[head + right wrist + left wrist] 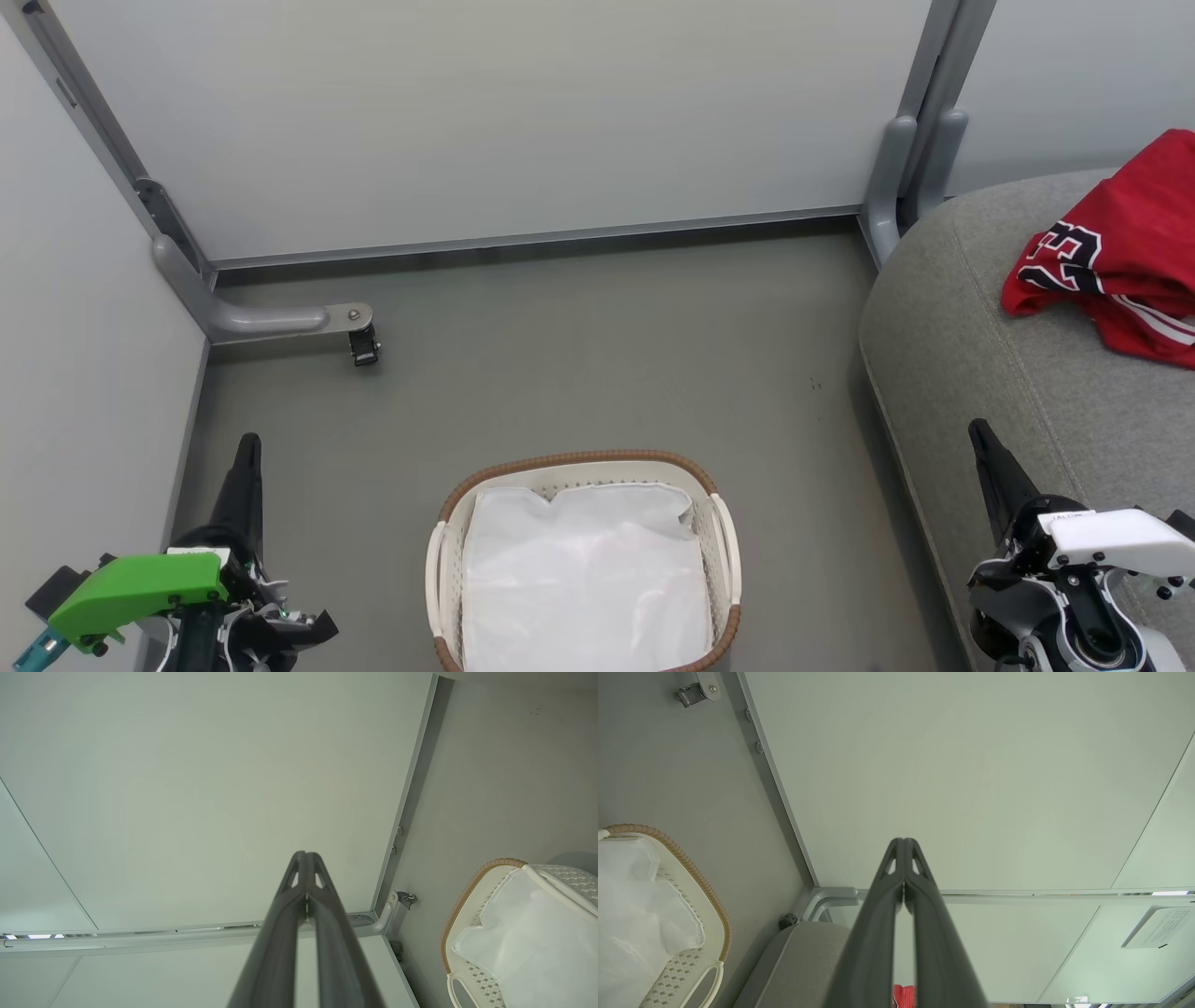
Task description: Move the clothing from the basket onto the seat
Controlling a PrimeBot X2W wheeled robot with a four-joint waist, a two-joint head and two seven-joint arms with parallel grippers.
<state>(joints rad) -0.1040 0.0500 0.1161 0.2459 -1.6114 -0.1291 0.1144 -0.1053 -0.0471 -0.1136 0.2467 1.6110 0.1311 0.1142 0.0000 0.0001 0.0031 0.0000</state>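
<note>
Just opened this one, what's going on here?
Nothing is being handled. The left gripper and right gripper are both shut and empty, either side of the basket. The basket holds a white sheet, while a red jersey lies crumpled on the grey seat, so the move looks done.

Reads as smooth white plastic lattice on the basket [724, 551], with a rough brown woven rim [579, 459] and a thin white cloth sheet [583, 579] with a faint sheen. Shows coarse matt grey fabric with a stitched seam on the seat [980, 373], soft red cloth on the jersey [1130, 243]. Looks matt and smooth on the floor [607, 355] and wall panels [513, 121], grey painted metal on the frame foot [261, 320].
</note>
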